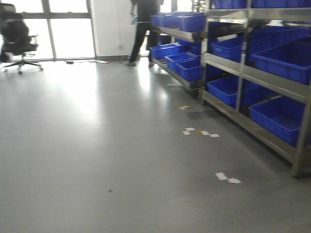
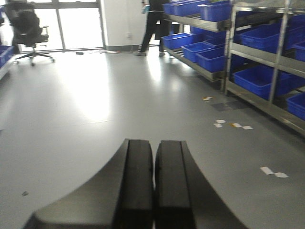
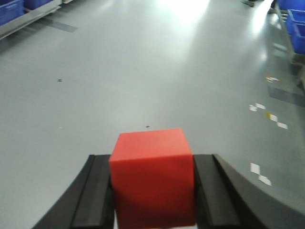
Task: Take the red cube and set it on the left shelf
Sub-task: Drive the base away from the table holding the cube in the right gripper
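While the right gripper [image 3: 151, 191] clamps the red cube [image 3: 152, 176] by two opposite flat faces, a hold that looks sound for what appears a stiff, light, smooth-sided block, the left gripper [image 2: 154, 181] hangs closed on nothing. Carried above bare grey floor [image 1: 97, 145] well apart from the steel rack [image 1: 252, 73] of blue bins [image 1: 282, 60], the cube has yet to reach the left shelf [image 3: 28, 20], probably the bin-laden rail glimpsed across the aisle from that rack. Beyond the rack's far end a person [image 1: 143, 29] stands near bright windows [image 1: 68, 29], an office chair [image 1: 19, 39] farther off.
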